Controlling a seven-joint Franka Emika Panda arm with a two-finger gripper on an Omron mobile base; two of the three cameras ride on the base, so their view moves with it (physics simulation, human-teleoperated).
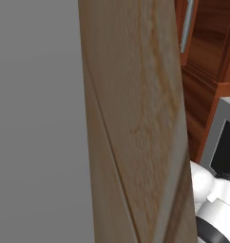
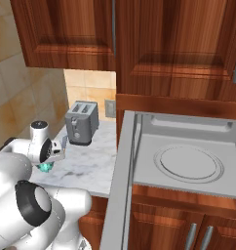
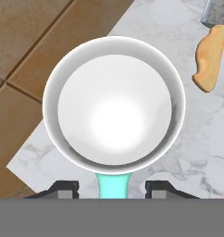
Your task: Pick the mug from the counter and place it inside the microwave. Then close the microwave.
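In the hand view I look straight down into the mug: white inside, whitish rim, upright on the marble counter. Its teal handle points toward me and sits between my two fingertips without touching either. My gripper is open just above the mug. The right base view shows a sliver of teal mug under my hand at the counter's left front. The microwave stands open to the right, its white turntable plate bare and its door swung out toward the base.
A grey toaster stands at the back of the counter. A knife with a wooden handle lies beside the mug. The counter's edge and brown floor run close to the mug. A tall wooden panel blocks the left base view.
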